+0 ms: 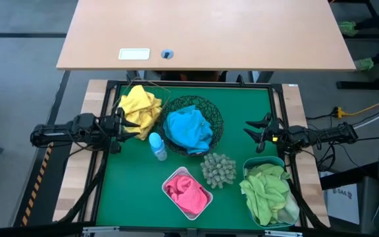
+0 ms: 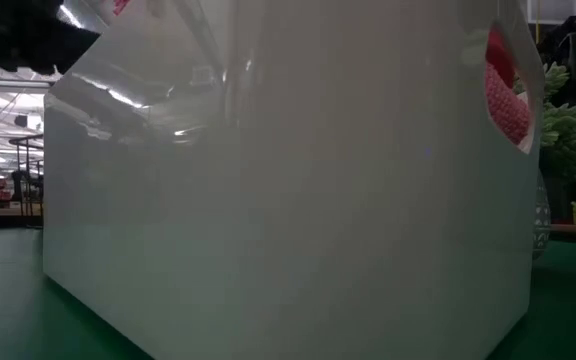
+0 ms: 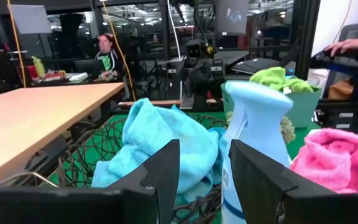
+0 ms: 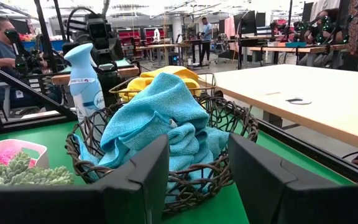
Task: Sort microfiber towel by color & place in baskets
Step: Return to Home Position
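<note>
**Both my pincers open and empty at the mat's edges, cloths sorted by colour**

My left pincer (image 1: 118, 130) hovers at the left edge of the green mat (image 1: 242, 105). Its fingers are partly open and hold nothing. It is just beside the yellow cloths (image 1: 140, 108), which are heaped in the thin wire basket (image 1: 155, 86) at the far left corner.

My right pincer (image 1: 255, 133) hovers at the right edge, also partly open and empty, pointing toward the middle.

Between the two pincers sits the round black wire bowl (image 1: 216, 117), filled with bright blue cloths (image 1: 188, 128). A small blue spray bottle (image 1: 157, 146) stands upright just beside the bowl, on its left.

Nearer the front, a white tub (image 1: 171, 178) holds the pink cloths (image 1: 186, 192). In the level view its wall (image 2: 268, 200) fills almost everything, with pink showing through the handle hole.

At the front right, a teal-green tub (image 1: 263, 161) holds the lime green cloths (image 1: 265, 191). A spiky grey-green potted plant stands on the mat between the two tubs.
</note>
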